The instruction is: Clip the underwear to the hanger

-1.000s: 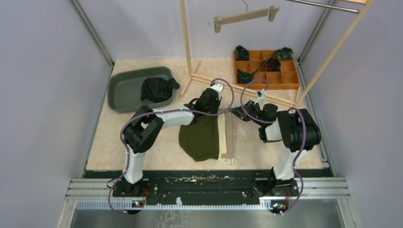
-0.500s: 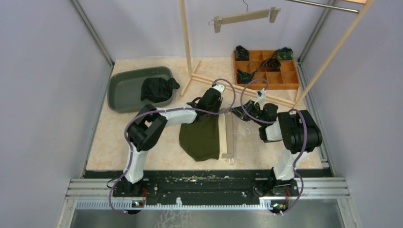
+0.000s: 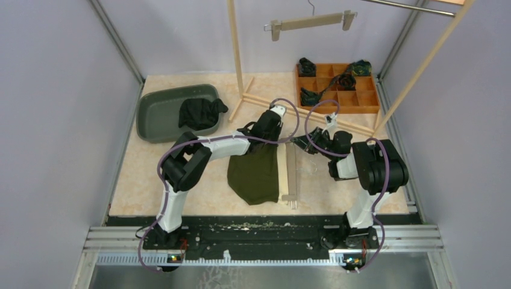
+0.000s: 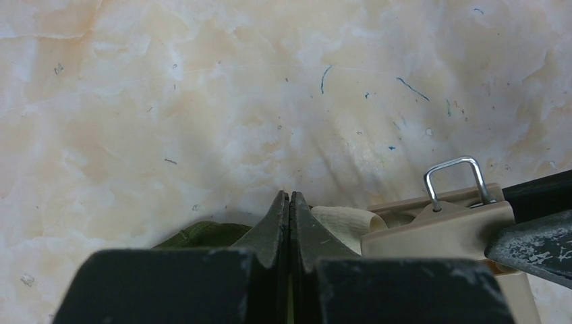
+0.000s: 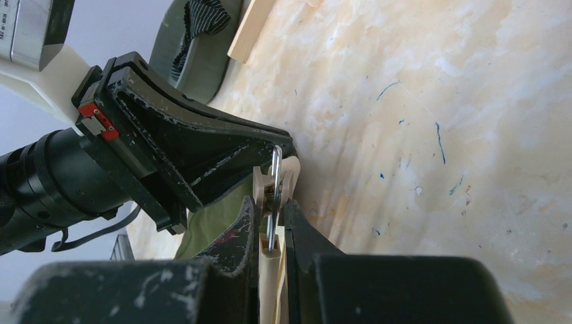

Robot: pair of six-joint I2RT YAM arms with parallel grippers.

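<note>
The olive green underwear (image 3: pixel 254 174) lies flat mid-table, beside a wooden hanger (image 3: pixel 283 176) that lies lengthwise on its right. My left gripper (image 3: pixel 275 136) is shut on the underwear's top edge; in the left wrist view the closed gripper (image 4: pixel 290 197) has green cloth (image 4: pixel 202 234) at its left and a cream band at its right. The hanger's clip (image 4: pixel 442 228) with its wire loop sits just to the right. My right gripper (image 5: pixel 270 202) is shut on that clip (image 5: pixel 272 253), squeezing its two halves, with the underwear (image 5: pixel 216 226) and the left gripper (image 5: pixel 195 158) directly beside it.
A grey tub (image 3: pixel 158 108) holding a dark garment (image 3: pixel 202 112) stands at the back left. An orange divided box (image 3: pixel 337 99) with folded pieces is at the back right. A wooden rack's foot (image 3: pixel 301 111) crosses behind the grippers, and a second hanger (image 3: pixel 310 23) hangs from the rack.
My left gripper has hardly moved, keeping the underwear's top edge close to the hanger's clip. The right arm has stayed where it was.
</note>
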